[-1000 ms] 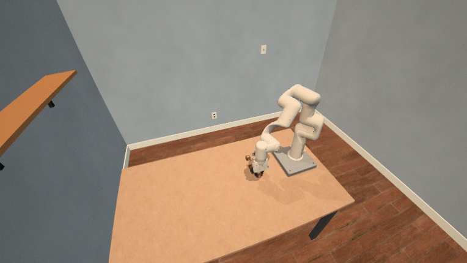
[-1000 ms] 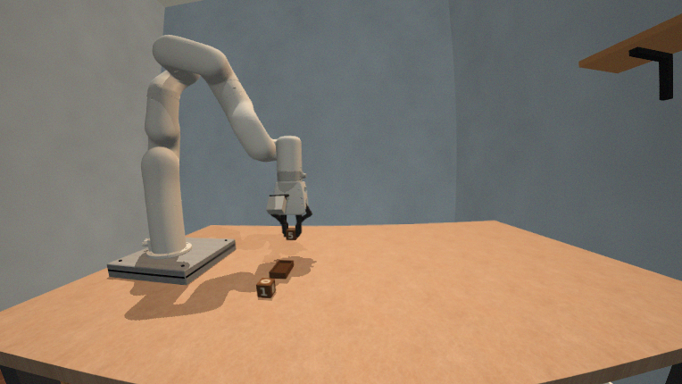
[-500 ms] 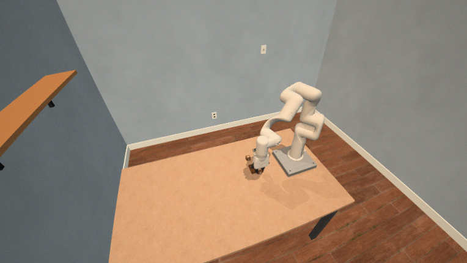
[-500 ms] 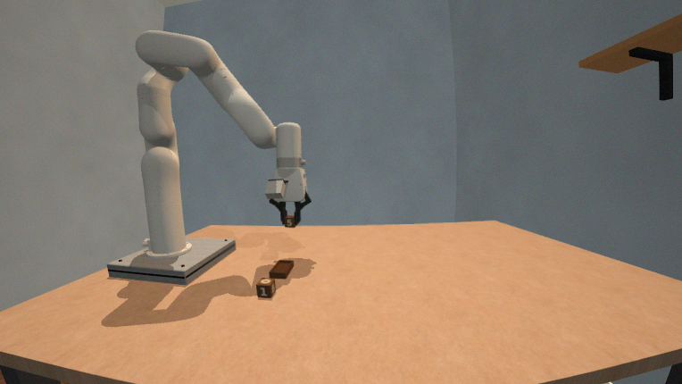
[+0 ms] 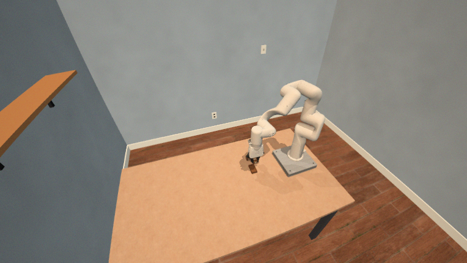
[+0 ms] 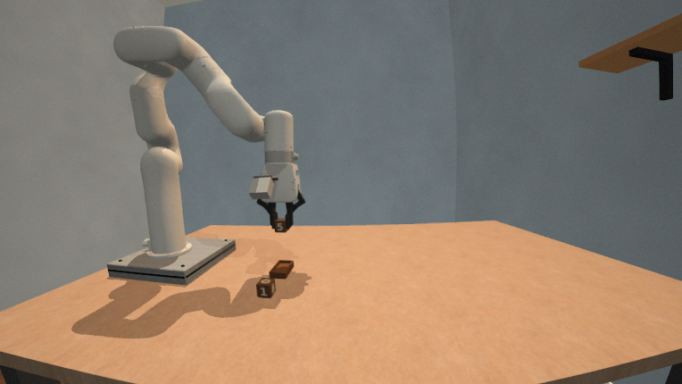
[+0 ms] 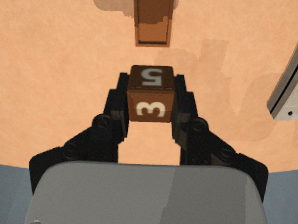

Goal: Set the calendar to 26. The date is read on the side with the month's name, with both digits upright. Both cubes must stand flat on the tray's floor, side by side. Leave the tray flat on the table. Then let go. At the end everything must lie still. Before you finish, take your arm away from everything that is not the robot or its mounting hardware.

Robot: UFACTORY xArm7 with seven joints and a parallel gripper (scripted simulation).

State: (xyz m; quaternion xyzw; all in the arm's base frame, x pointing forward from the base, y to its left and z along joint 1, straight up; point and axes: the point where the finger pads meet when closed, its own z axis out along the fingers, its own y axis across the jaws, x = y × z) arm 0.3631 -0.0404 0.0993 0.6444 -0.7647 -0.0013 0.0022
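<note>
My gripper [image 6: 281,224] is shut on a brown number cube [image 6: 279,225] and holds it well above the table. In the wrist view the cube [image 7: 152,94] shows a 3 toward the camera and a 5 on its far face. The brown tray [image 6: 281,269] lies flat on the table, below and forward of the held cube; it shows empty in the wrist view [image 7: 154,11]. A second brown cube [image 6: 265,288] stands on the table beside the tray, outside it, with a 1 facing the camera. In the top view the gripper [image 5: 254,159] hangs above the tray [image 5: 252,169].
The arm's grey base plate [image 6: 171,261] sits on the table behind and left of the tray. A wooden shelf [image 6: 635,50] hangs on the wall far to the right.
</note>
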